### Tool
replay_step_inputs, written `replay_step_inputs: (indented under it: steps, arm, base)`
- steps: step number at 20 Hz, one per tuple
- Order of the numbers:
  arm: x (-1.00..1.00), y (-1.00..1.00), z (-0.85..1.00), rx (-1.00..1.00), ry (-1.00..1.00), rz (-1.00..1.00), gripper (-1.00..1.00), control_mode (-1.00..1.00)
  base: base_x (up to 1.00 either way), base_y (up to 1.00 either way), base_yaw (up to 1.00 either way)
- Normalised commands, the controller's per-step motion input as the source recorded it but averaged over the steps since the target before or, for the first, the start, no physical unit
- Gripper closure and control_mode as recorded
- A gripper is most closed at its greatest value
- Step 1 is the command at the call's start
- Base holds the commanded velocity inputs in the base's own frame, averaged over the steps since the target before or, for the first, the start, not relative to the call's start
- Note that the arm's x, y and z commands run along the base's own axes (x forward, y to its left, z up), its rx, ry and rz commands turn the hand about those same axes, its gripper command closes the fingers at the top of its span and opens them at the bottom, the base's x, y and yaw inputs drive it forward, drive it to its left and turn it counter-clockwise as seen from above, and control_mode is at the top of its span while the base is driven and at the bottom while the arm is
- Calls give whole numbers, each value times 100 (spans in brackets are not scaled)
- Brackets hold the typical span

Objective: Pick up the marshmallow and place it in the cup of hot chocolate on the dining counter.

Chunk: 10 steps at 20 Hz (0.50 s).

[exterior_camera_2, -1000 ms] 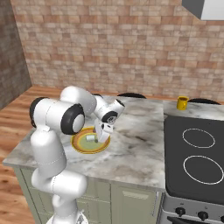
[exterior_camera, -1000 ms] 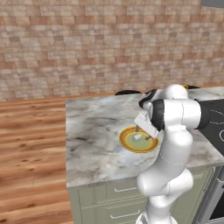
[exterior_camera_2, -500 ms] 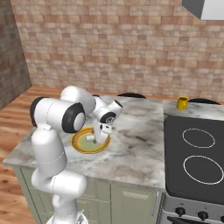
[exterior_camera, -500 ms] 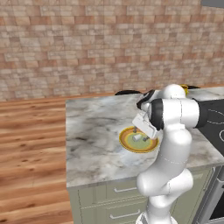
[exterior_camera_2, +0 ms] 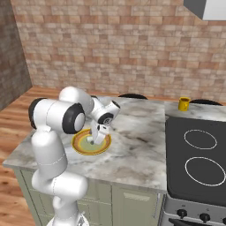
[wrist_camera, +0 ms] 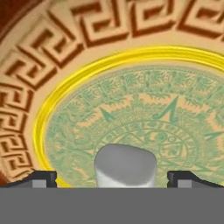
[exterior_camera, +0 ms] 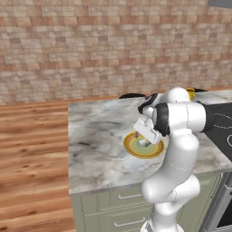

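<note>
Gripper (wrist_camera: pixel 112 178) spread wide, marshmallow (wrist_camera: pixel 125 165) btwn fingertips w/ gaps, on plate (wrist_camera: pixel 65 65), dining counter (exterior_camera_2: pixel 132 150).

**Around the bench: plate, cooktop, brick and boards**

A round plate (exterior_camera_2: pixel 84 148) with a tan key-pattern rim, a yellow ring and a green patterned centre lies flat near the front. A black cooktop (exterior_camera_2: pixel 198 161) with two white ring marks sits inset at the right end. Behind runs a brick wall (exterior_camera: pixel 90 45); a wooden plank floor (exterior_camera: pixel 31 154) spreads to the left. Sage-green drawers (exterior_camera: pixel 118 206) sit below.
</note>
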Motion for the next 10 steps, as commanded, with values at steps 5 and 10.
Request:
replay_step_inputs:
  steps: [5, 10]
  arm:
    - [0, -6, -23, 1, -2, 0, 100, -100]
    - [-1, -26, -16, 3, -12, 0, 100, -100]
  base:
    - [0, 0, 0]
    - [0, 0, 0]
